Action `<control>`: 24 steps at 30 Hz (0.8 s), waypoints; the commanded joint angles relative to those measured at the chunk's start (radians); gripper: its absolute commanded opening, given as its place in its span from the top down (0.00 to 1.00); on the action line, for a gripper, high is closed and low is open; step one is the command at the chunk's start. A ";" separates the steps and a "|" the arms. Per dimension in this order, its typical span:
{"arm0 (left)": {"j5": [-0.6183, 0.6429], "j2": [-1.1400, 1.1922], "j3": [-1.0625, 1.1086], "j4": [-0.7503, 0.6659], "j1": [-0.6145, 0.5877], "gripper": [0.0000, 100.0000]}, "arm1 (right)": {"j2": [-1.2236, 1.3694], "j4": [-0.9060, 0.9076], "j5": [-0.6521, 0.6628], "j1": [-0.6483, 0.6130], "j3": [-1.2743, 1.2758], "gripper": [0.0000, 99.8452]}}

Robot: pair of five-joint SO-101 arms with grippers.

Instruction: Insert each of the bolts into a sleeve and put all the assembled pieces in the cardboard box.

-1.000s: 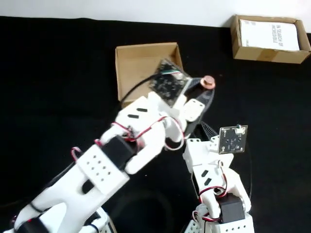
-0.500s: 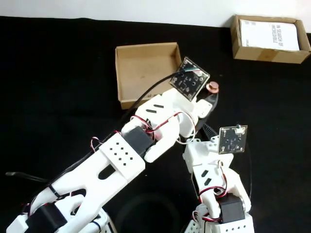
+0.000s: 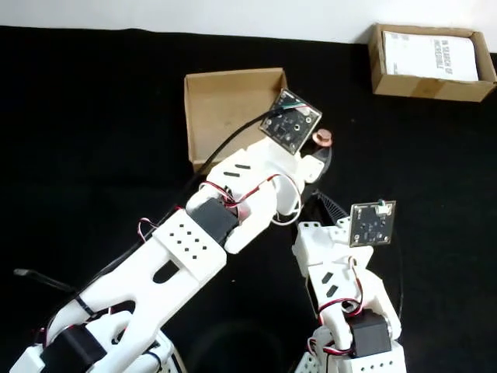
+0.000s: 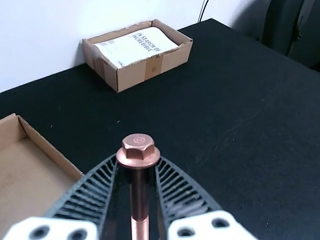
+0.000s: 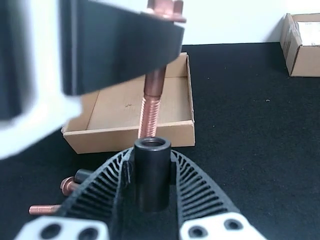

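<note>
the left gripper [image 4: 137, 161] holds the bolt [image 4: 138, 150] upright, thread down, with its tip just above the open mouth of the upright sleeve [image 5: 151, 175] clamped in the right gripper [image 5: 151, 153], both axes almost in line.

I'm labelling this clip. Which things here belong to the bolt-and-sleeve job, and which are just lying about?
Part of the job:
- bolt in the left gripper
- sleeve in the right gripper
- open cardboard box
- loose bolt on the table

Just lying about:
- second box holding a printed booklet
</note>
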 commanded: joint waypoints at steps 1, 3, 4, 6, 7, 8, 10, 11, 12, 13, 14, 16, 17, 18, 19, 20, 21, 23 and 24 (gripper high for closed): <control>0.006 -0.059 -0.016 -0.005 -0.004 0.99 | -0.015 -0.002 -0.005 0.001 -0.050 0.99; 0.005 -0.087 -0.024 -0.005 -0.004 0.99 | -0.015 -0.002 -0.005 0.001 -0.047 0.99; 0.005 -0.097 -0.031 -0.002 -0.007 0.99 | -0.015 -0.002 -0.005 0.001 -0.047 0.99; 0.005 -0.117 -0.045 0.000 -0.012 0.99 | -0.015 -0.002 -0.005 0.001 -0.047 0.99; 0.005 -0.127 -0.053 0.000 -0.012 0.99 | -0.013 -0.002 -0.005 0.001 -0.047 0.99; 0.005 -0.137 -0.061 0.000 -0.010 0.99 | -0.013 -0.004 -0.005 0.001 -0.047 0.99; 0.005 -0.151 -0.061 0.000 -0.004 0.99 | -0.013 -0.004 -0.005 0.001 -0.047 0.99; 0.005 -0.153 -0.058 0.000 -0.002 0.99 | -0.013 -0.004 -0.005 0.001 -0.047 0.99; 0.005 -0.151 -0.058 0.002 0.010 0.99 | -0.013 -0.004 -0.005 0.001 -0.047 0.99; 0.005 -0.151 -0.056 0.002 0.016 0.99 | -0.013 -0.004 -0.005 0.001 -0.047 0.99; 0.006 -0.150 -0.054 0.002 0.025 0.99 | -0.013 -0.004 -0.005 0.001 -0.047 0.99; 0.006 -0.150 -0.042 0.002 0.047 0.99 | -0.013 -0.004 -0.005 0.001 -0.047 0.99; 0.006 -0.150 -0.036 0.002 0.061 0.99 | -0.013 -0.010 -0.005 0.001 -0.047 0.99; 0.006 -0.150 -0.028 0.002 0.070 0.99 | -0.013 -0.024 -0.005 0.001 -0.047 0.99; 0.006 -0.150 -0.018 0.002 0.081 0.99 | -0.013 -0.033 -0.005 0.001 -0.047 0.99; 0.006 -0.150 -0.007 0.002 0.091 0.99 | -0.013 -0.044 -0.005 0.001 -0.047 0.99; 0.006 -0.150 0.002 0.002 0.101 0.99 | -0.013 -0.053 -0.005 0.001 -0.047 0.99; 0.006 -0.150 0.018 0.002 0.113 0.99 | -0.013 -0.059 -0.005 0.001 -0.047 0.99; 0.006 -0.151 0.024 0.002 0.116 0.99 | -0.013 -0.059 -0.005 0.001 -0.045 0.99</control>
